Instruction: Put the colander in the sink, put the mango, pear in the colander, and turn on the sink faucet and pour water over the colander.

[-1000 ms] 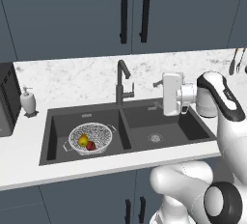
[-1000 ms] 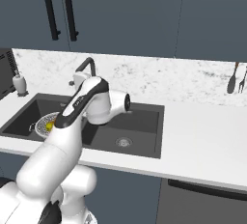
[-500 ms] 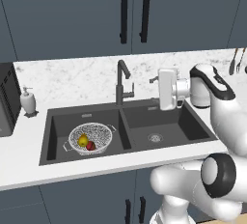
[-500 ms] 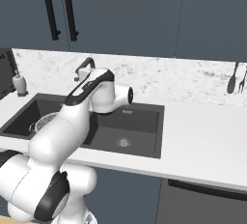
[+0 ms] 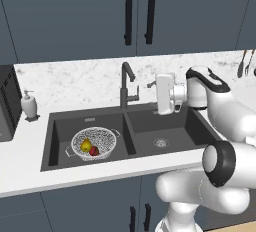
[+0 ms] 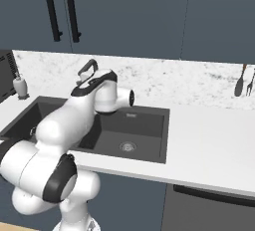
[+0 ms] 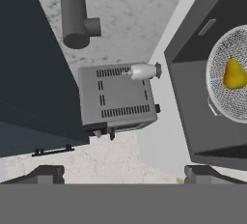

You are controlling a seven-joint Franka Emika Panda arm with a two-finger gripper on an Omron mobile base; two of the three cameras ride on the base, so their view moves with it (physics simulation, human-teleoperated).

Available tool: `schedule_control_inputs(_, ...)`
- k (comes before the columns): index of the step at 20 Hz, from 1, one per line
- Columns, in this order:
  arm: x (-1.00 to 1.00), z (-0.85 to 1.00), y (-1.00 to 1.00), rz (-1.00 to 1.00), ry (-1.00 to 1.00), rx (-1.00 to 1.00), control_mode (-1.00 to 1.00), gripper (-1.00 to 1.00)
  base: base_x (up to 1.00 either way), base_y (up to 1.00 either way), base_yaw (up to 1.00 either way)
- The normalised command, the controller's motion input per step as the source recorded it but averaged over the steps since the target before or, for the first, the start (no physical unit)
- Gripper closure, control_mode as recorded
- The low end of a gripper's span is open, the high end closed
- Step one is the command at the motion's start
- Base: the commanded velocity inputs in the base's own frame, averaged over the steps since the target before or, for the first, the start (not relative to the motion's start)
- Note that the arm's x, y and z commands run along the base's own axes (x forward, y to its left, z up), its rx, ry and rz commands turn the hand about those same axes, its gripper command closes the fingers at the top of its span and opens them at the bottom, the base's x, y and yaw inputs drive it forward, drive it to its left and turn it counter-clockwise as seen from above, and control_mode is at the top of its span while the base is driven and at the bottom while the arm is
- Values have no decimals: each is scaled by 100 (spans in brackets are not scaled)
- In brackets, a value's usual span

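With the colander (image 5: 93,143) already sitting in the left basin of the sink (image 5: 187,123), well off to the left of the jaws and lower down, step one looks done. Pear (image 5: 86,145) and mango (image 5: 93,150) both lie inside it, touching, so the fruit step looks done too. No water shows at the faucet (image 5: 125,83), so turning it on and wetting the colander is left. Faucet stands just left of the jaws, lever side toward them, not touched. Jaws (image 5: 150,84) are spread wide, holding nothing, hanging above the right basin at about spout height. Hand view: finger tips (image 7: 46,174) far apart, pear in the mesh at right. Soap bottle (image 5: 29,104) sits on the table far left.
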Motion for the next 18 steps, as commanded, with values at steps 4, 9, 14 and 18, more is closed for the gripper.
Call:
schedule_control_inputs(4, 22, -4, 21, -1, 0, 0, -100, -100, 0, 0, 0)
schedule_control_inputs(9, 29, 0, 3, -2, 0, 4, -100, -100, 0, 0, 0)
schedule_control_inputs(14, 31, -4, 0, -3, 0, 0, -100, -100, 0, 0, 0)
schedule_control_inputs(18, 39, -5, 0, -5, 0, 0, -100, -100, 0, 0, 0)
